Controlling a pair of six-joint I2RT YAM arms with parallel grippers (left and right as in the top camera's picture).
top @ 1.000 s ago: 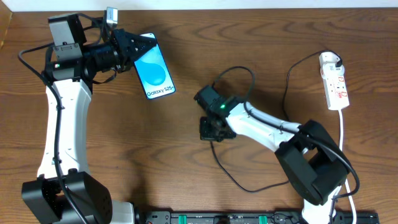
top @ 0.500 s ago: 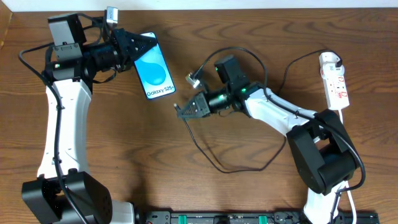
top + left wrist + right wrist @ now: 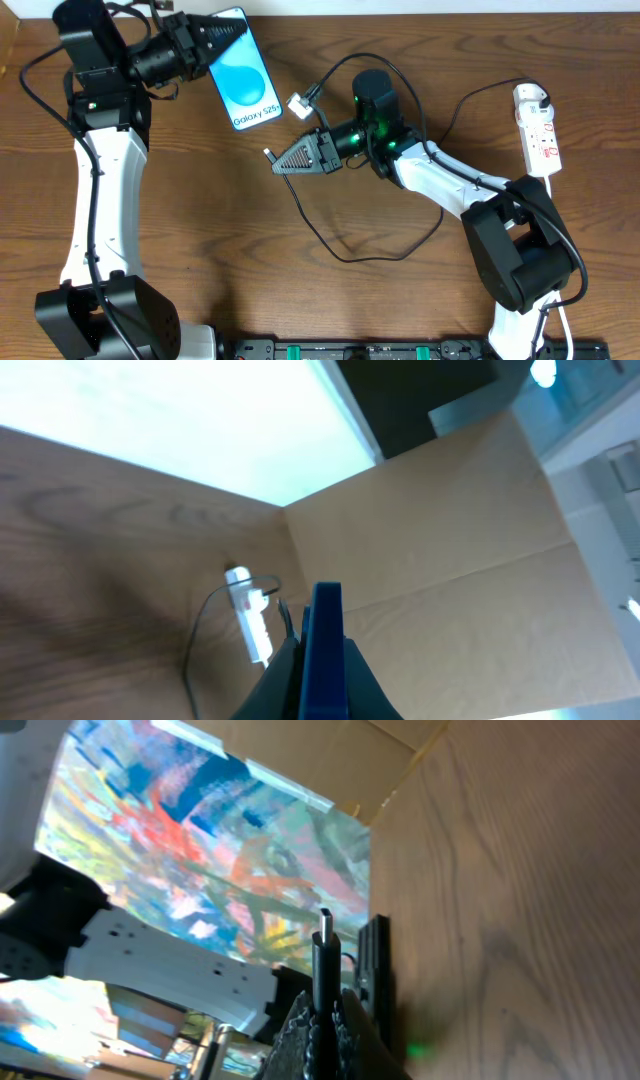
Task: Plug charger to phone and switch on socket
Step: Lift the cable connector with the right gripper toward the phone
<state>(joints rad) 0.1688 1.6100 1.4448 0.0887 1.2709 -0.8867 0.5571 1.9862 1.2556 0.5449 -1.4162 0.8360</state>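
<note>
The phone (image 3: 247, 80), its screen cyan-blue, is held up off the table at the back left, and my left gripper (image 3: 226, 37) is shut on its far end. In the left wrist view it shows as a blue edge (image 3: 324, 622) between the dark fingers (image 3: 284, 676). My right gripper (image 3: 281, 162) is shut on the charger's plug tip (image 3: 268, 153), a little to the right of and below the phone's lower end. In the right wrist view that plug (image 3: 323, 948) sticks up from the pads (image 3: 300, 1020). The black cable (image 3: 340, 252) loops over the table towards the white socket (image 3: 539, 130) at the far right.
The socket's white cord (image 3: 552, 215) runs down the right side. The socket also shows small in the left wrist view (image 3: 250, 624). A brown cardboard wall (image 3: 450, 540) stands beyond the table. A black rail (image 3: 380, 350) lines the front edge.
My left gripper has raised the phone and carried it towards the back edge. My right gripper has swung left with the plug tip, ending closer to the phone, and the cable loop has followed.
</note>
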